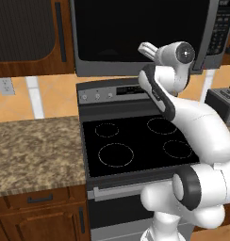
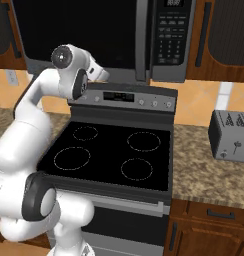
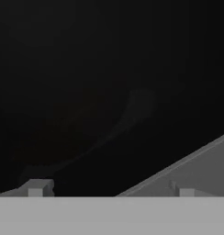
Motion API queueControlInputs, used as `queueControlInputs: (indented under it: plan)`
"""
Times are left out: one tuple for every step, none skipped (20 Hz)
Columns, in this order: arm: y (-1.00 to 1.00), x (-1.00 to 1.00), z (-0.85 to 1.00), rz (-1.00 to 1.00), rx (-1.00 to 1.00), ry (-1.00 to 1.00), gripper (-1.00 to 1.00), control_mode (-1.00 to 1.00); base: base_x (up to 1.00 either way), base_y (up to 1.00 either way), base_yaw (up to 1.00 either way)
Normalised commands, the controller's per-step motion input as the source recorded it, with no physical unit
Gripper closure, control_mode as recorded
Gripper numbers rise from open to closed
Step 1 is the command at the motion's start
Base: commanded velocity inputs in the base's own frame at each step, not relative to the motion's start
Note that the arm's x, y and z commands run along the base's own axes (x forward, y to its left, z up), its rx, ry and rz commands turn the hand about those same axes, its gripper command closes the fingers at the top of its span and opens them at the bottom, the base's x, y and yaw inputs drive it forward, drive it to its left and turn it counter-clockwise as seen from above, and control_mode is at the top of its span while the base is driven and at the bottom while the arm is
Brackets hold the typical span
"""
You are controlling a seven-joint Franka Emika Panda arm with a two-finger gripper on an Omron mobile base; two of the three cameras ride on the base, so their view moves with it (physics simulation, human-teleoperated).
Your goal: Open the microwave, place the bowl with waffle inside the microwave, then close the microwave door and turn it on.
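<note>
One wide steel-framed, black-glass microwave point(image 1: 140, 33) is seen shut; one black four-ring stove point(image 2: 114, 150); one small grey toaster point(image 2: 229, 135); end effector point(image 3: 109, 188) fingertips are held apart near the glass.

Both base views look forward and down over the stove point(image 1: 135, 141); the hand view sits close against the microwave door point(image 3: 86, 82).

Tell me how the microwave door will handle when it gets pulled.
The microwave door is a big glass panel in a grey frame, so probably stiff and fairly heavy. Its bar handle sits at the right edge, so it likely swings from the left. The smooth bar may be slippery.
</note>
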Motion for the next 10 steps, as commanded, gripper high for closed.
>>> queueControlInputs:
  plan:
    - [-0.06,1.00,0.00,0.03,0.00,0.11,-1.00,-1.00,0.00,0.00,0.00]
    - [-0.08,1.00,0.00,0.03,0.00,0.09,-1.00,-1.00,0.00,0.00,0.00]
    - [-0.06,0.95,0.00,0.03,0.00,0.03,-1.00,-1.00,0.00,0.00,0.00]
    - [-0.09,0.86,0.00,0.04,0.00,0.00,-1.00,-1.00,0.00,0.00,0.00]
    - [-0.09,0.81,0.00,0.04,0.00,0.00,-1.00,-1.00,0.00,0.00,0.00]
    - [-0.07,0.81,0.00,0.03,0.00,0.00,-1.00,-1.00,0.00,0.00,0.00]
    - [-0.06,0.81,0.00,0.00,0.00,0.00,-1.00,-1.00,0.00,0.00,0.00]
    - [0.00,0.53,0.00,0.00,0.00,0.00,-1.00,-1.00,0.00,0.00,0.00]
    - [0.00,0.39,0.00,0.00,0.00,0.00,-1.00,-1.00,0.00,0.00,0.00]
    - [0.00,0.21,0.00,0.00,0.00,0.00,-1.00,-1.00,0.00,0.00,0.00]
